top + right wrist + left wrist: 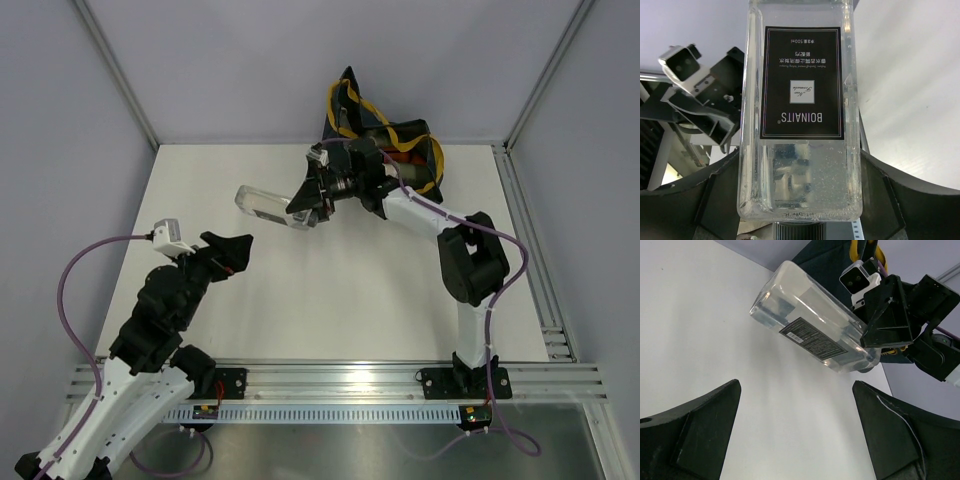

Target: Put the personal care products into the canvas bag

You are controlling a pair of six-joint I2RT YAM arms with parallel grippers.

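One white tabletop point(330, 300) carries the whole scene. At its far edge, right of centre, the canvas bag point(410, 133) sits slumped, dark navy and yellow.

In front of the bag's left side hangs the clear flat bottle point(262, 203), the only product plainly in view. It looks to be lifted off the surface rather than resting on it. I judge it stiff and smooth-walled, so slippery, and fairly heavy for its size, since it is full of liquid with small bubbles. Held at one end, that weight levers against the grip, so a hold across the narrow edges nearer the middle would be steadier.

Its long axis runs nearly level and roughly across the tabletop. The base points left, away from the bag, and the capped end points right, toward it. The broad face with the black label point(802, 82) is turned to the right wrist camera. To go in, the base likely needs swinging round toward the bag's mouth.

The right claw point(306, 210) is clamped on that bottle at the capped end, one finger on each narrow edge. The left claw point(232, 248) hovers nearer the arms' bases, jaws wide apart with nothing between them, facing the bottle's base but apart from it. Smallest is the dark ribbed cap point(797, 231), just beyond the right claw's grip.
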